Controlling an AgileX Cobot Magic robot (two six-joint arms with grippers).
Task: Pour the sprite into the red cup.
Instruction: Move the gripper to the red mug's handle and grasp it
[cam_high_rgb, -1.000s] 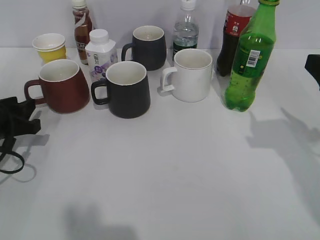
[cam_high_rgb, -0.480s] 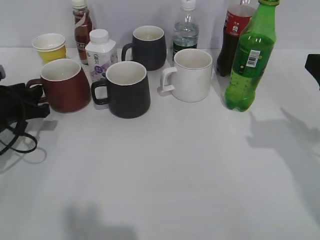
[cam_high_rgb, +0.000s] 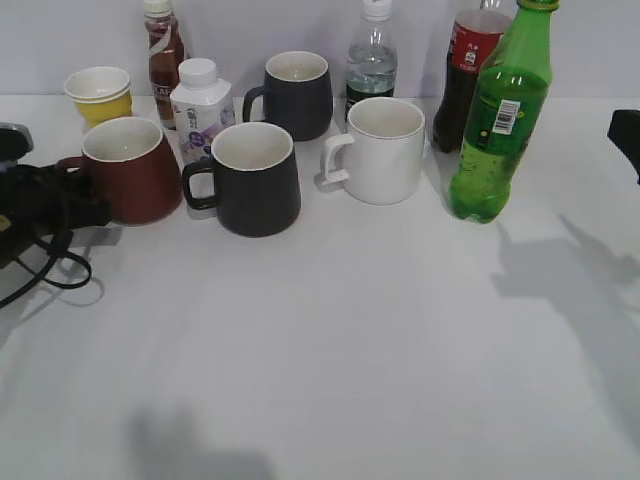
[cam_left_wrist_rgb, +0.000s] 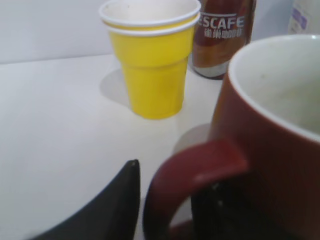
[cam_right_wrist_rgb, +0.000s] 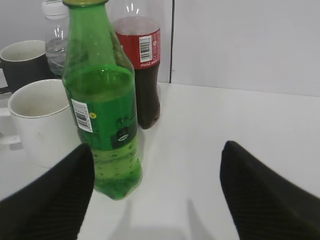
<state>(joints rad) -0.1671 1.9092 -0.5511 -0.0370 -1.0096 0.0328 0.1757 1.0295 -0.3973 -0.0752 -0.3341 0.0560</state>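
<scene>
The sprite (cam_high_rgb: 497, 130) is a tall green bottle with its cap on, standing upright at the back right; it also shows at the left of the right wrist view (cam_right_wrist_rgb: 102, 115). My right gripper (cam_right_wrist_rgb: 157, 146) is open and empty, with the bottle just ahead of its left finger; only its tip shows in the exterior view (cam_high_rgb: 628, 135). The red cup (cam_high_rgb: 135, 180) stands at the far left, empty, with its handle towards my left gripper (cam_high_rgb: 70, 205). In the left wrist view the cup's (cam_left_wrist_rgb: 270, 165) handle lies between the open jaws (cam_left_wrist_rgb: 172, 180), with a small gap at the left finger.
Two black mugs (cam_high_rgb: 255, 180) (cam_high_rgb: 298, 93) and a white mug (cam_high_rgb: 385, 150) stand between cup and sprite. A yellow paper cup (cam_high_rgb: 100, 95), coffee bottle (cam_high_rgb: 162, 55) and milk bottle (cam_high_rgb: 200, 105) crowd behind the red cup. A water bottle (cam_high_rgb: 372, 60) and cola bottle (cam_high_rgb: 465, 70) stand behind.
My left gripper has moved to the right until its jaws are at the red cup's handle. The right gripper and the sprite have not moved.
</scene>
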